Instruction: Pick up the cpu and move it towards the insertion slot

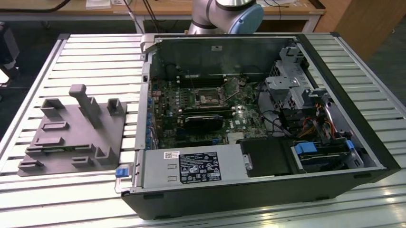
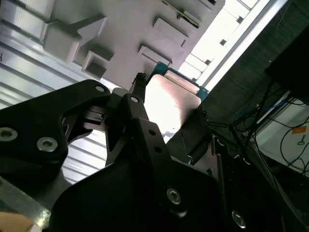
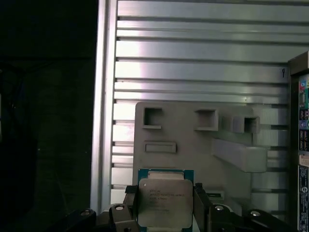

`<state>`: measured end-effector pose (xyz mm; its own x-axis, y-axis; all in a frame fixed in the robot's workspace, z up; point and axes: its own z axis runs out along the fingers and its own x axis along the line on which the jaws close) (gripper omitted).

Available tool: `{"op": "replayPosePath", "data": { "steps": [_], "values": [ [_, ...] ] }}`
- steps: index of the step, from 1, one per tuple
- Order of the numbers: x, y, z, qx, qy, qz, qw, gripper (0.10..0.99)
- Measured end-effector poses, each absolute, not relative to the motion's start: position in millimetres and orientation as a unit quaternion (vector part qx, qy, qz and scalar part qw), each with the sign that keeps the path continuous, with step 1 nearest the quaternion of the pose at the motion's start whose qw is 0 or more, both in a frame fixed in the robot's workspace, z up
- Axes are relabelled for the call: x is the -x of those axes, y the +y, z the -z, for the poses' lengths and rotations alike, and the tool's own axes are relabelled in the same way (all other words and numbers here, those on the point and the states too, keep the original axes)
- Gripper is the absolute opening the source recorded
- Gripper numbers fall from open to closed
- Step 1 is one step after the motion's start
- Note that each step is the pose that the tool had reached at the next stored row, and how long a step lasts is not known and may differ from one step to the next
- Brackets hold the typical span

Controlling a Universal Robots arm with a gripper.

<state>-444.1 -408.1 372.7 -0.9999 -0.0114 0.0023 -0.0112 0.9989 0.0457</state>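
The pincer [image 3: 164,203] is clenching the cpu [image 3: 163,202] by opposite edges, carrying it above the grey fixture tray [image 3: 193,140]; light, rigid, fragile, so edges are probably safest.

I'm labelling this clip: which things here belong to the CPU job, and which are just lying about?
Belong to the job:
- cpu, between the fingers of the gripper
- insertion slot on the motherboard

Lying about:
- grey fixture tray
- computer case
- power supply
- slatted table
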Motion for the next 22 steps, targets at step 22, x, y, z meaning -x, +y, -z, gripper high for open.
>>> {"op": "replayPosePath", "data": {
  "steps": [22],
  "values": [
    [391, -407, -399, -0.006, -1.0, 0.023, 0.001, 0.545]
  ]
}}
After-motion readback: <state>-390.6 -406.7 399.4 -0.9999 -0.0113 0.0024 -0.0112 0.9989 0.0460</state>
